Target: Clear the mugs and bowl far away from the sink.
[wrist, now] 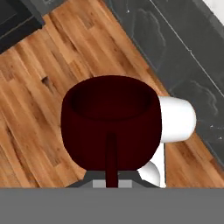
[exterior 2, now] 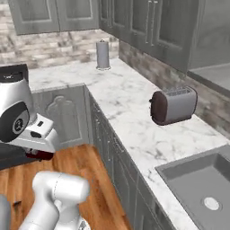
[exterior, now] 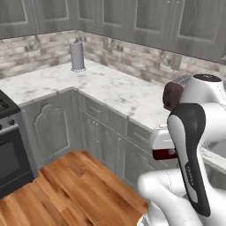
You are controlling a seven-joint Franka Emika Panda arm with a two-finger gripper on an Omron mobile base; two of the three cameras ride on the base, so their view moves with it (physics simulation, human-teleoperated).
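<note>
- Dark maroon mug [wrist: 111,129] sat right in front of the hand camera, mouth facing the lens, handle running down toward the fingers, wood floor [wrist: 39,87] beneath it.
- I read the gripper [exterior: 170,153] as clenched on that mug's handle, carrying it off the counter [exterior: 119,90].
- The sink [exterior 2: 204,186] lay off to the right; 1 toaster [exterior 2: 173,105] stood beside it.
- I judged the open corner near the paper towel roll [exterior: 77,55] a sensible drop spot, being well apart from the sink.

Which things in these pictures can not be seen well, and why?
- Maroon mug: the arm hides most of it in both base views.
- Gripper: the mug covers its fingertips in the hand view.
- Sink: cut off by the right base view's edge.
- Toaster: half behind the arm, left base view.
</note>
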